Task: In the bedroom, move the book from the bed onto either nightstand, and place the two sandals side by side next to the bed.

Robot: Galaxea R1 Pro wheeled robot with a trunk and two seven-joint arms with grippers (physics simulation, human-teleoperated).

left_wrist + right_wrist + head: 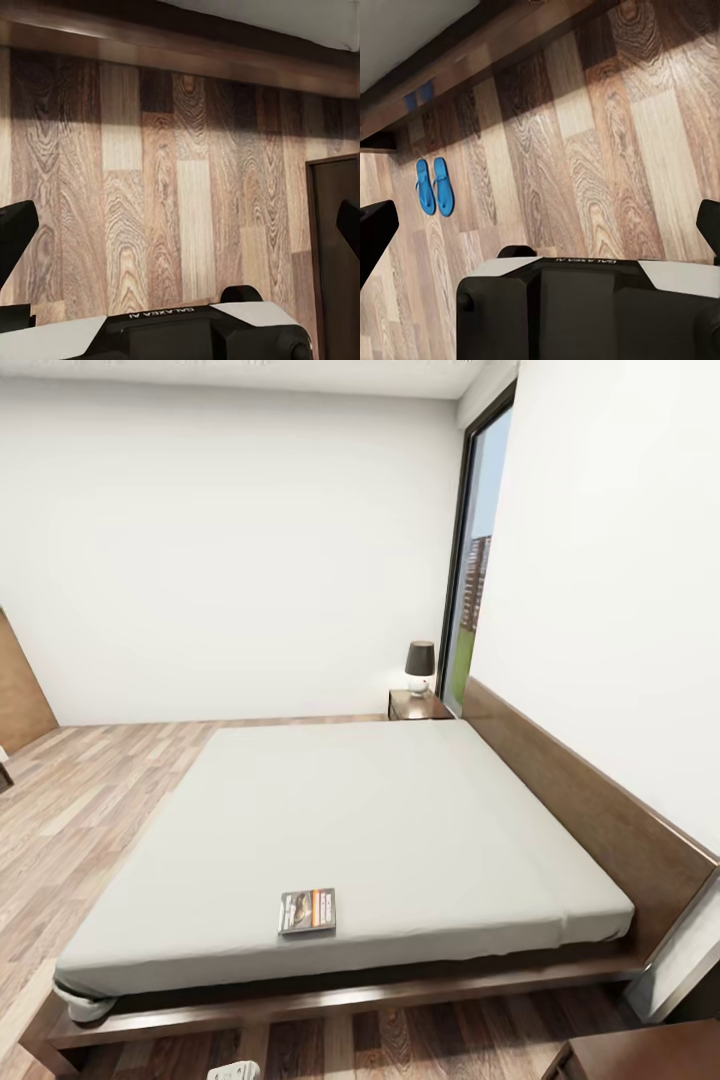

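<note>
The book (pixel 307 911), dark grey with an orange band, lies flat on the pale mattress of the bed (pixel 350 810), near its front edge. A nightstand (pixel 418 706) stands at the bed's far corner by the headboard; the corner of another nightstand (pixel 640 1055) shows at the bottom right. The right wrist view shows both blue sandals (pixel 424 185) (pixel 443 186) lying side by side on the plank floor close to the bed frame (pixel 495 52). My right gripper (pixel 542 229) is open above bare floor, apart from them. My left gripper (pixel 182 225) is open over the floor.
A black-shaded lamp (pixel 420 665) sits on the far nightstand beside the tall window (pixel 478 560). Plank floor (pixel 90 800) stretches to the left of the bed. A dark cabinet side (pixel 337 247) is near the left gripper.
</note>
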